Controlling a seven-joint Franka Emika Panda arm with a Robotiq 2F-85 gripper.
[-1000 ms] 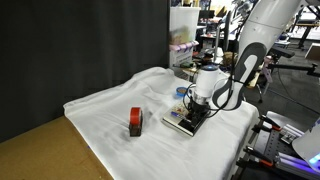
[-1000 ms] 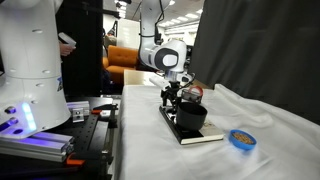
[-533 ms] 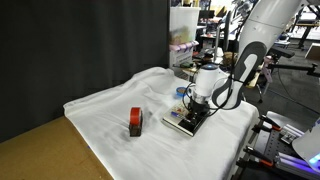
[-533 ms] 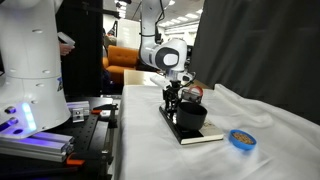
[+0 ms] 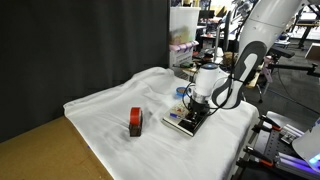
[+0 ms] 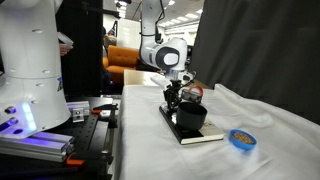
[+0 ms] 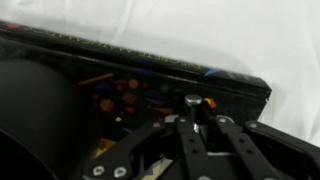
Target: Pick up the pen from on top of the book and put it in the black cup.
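Note:
The dark book lies flat on the white cloth, with the black cup standing on it. In the wrist view the cup fills the left as a dark round shape. My gripper is down on the book beside the cup, and its fingers are shut on the slim pen, whose rounded end sticks out between them. In both exterior views the gripper hangs low over the book; the pen is too small to make out there.
A white cloth covers the table. A red-orange tape roll stands on it away from the book, and a small blue round object lies near the book. My own white base and equipment stand past the table edge.
The fingers have closed in around the pen. The arm itself has hardly moved, and the book and cup stay in place.

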